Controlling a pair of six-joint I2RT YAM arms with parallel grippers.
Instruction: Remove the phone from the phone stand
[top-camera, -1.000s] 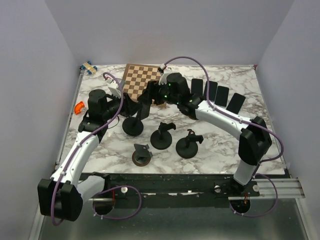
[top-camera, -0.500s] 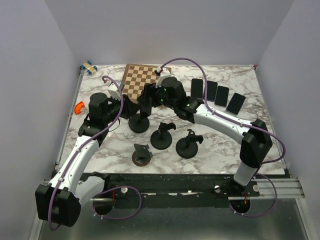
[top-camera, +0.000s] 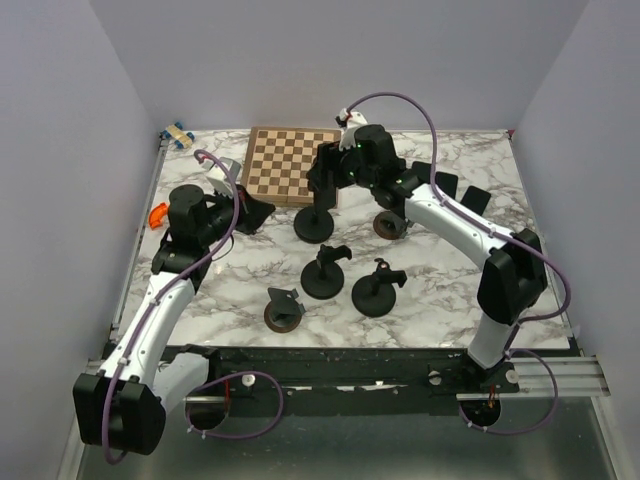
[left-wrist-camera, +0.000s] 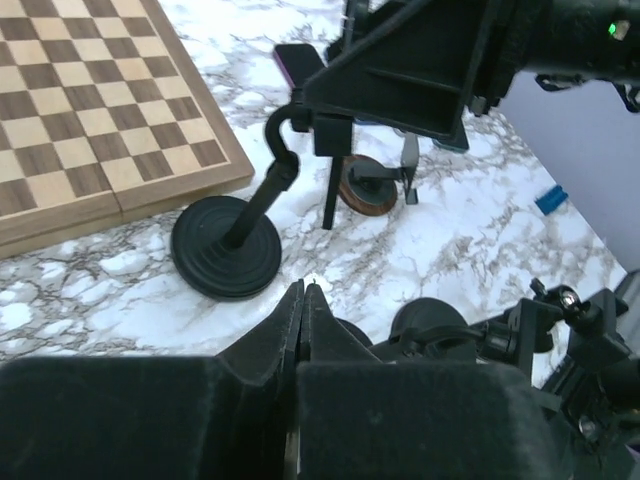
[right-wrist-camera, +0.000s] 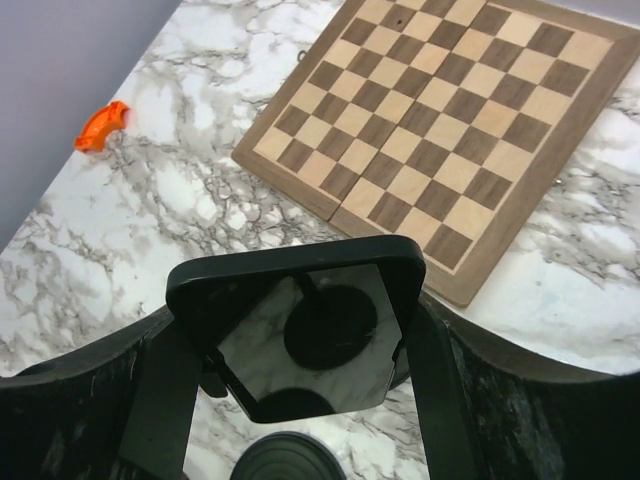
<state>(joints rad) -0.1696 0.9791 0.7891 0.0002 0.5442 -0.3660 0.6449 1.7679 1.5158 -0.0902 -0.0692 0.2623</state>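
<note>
My right gripper (top-camera: 326, 183) (right-wrist-camera: 300, 360) is shut on a black phone (right-wrist-camera: 296, 300), gripping its two long edges; the screen mirrors the marble. It holds the phone (top-camera: 322, 176) over a black phone stand (top-camera: 315, 226) in front of the chessboard. In the left wrist view the stand (left-wrist-camera: 226, 246) has a round base and a bent neck, and its hooked top meets the phone's (left-wrist-camera: 400, 60) lower edge. I cannot tell whether the two still touch. My left gripper (top-camera: 260, 212) (left-wrist-camera: 303, 292) is shut and empty, left of the stand and apart from it.
A wooden chessboard (top-camera: 290, 163) lies at the back. Two more black stands (top-camera: 325, 276) (top-camera: 378, 291) (top-camera: 284, 310) and a brown-based one stand at the front middle, and another brown-based one (top-camera: 390, 224) to the right. Spare phones (top-camera: 474, 198) lie back right. An orange piece (top-camera: 158, 213) lies at the left edge.
My right gripper has moved right and back with the phone, and the stand has come along with it. My left gripper has come off the stand and stays to its left.
</note>
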